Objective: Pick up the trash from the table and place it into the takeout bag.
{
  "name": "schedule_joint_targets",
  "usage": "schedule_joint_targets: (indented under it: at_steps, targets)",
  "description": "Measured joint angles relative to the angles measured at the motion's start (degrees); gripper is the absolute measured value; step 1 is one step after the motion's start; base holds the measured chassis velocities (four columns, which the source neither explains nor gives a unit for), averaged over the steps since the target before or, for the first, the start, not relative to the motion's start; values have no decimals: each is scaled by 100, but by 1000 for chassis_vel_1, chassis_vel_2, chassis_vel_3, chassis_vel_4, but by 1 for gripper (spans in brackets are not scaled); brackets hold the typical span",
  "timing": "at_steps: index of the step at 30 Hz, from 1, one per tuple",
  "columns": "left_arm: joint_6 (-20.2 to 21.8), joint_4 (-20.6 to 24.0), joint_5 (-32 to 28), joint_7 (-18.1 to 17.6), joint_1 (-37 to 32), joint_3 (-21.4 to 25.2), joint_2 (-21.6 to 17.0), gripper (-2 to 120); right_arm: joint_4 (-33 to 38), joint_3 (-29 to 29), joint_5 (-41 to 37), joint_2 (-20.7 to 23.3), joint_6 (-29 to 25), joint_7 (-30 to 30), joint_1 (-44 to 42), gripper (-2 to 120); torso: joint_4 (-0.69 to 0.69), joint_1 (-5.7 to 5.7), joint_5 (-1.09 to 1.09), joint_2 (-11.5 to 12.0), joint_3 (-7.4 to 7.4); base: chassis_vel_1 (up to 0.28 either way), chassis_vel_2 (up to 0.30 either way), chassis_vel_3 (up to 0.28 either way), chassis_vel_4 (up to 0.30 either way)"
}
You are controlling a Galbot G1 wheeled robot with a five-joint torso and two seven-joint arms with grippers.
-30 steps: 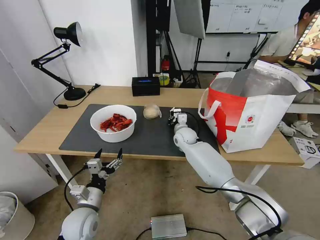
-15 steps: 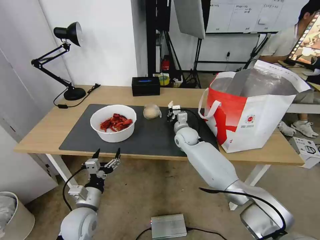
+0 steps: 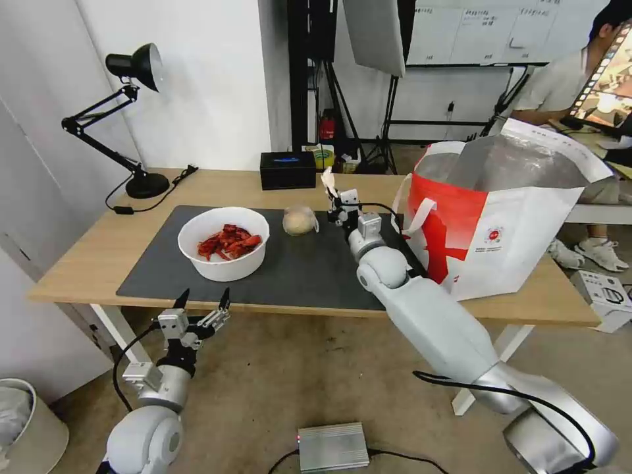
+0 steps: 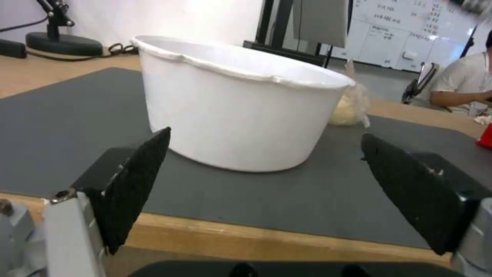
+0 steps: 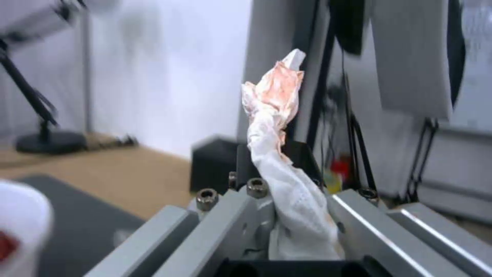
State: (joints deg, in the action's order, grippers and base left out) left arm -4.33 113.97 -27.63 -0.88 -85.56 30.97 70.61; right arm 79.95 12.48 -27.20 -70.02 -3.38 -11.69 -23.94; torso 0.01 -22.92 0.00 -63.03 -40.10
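The right pincer (image 3: 336, 197) is raised above the dark mat (image 3: 303, 276), between the wrapped lump (image 3: 300, 219) and the bag (image 3: 507, 217). Its jaws are closed on the tissue (image 3: 327, 178), which stands up out of the grip. In the right wrist view the tissue (image 5: 279, 154) is pinched between the two metal jaws; its upper end is stained orange-red.

The left pincer (image 3: 203, 304) is held a little above the level of the worktop (image 3: 85, 257), in front of the bowl (image 3: 224, 263). Its jaws are wide apart and hold nothing. In the left wrist view both black pads (image 4: 136, 184) frame the white bowl (image 4: 236, 115), well clear of its wall.

The bowl sits on the left part of the mat and contains red shells (image 3: 228, 241). The lump lies on the mat just beside the bowl, toward the bag. The bag stands upright on the right end of the worktop, mouth open, foil lining visible.
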Motion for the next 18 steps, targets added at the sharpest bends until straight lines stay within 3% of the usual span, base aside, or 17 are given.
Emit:
schedule_joint_targets:
  at_steps: [8,18]
  targets:
    - [13,15,2,-2,10,-5,-52,100,730,-20,87,525,-271,61,-58,0,-1,0,0,0,0,0,0,0,0]
    - [17,15,65,-3,-19,-68,-45,100,1325,-870,323,1250,-797,300,-475,0,-1,0,1,0,0,0,0,0,0]
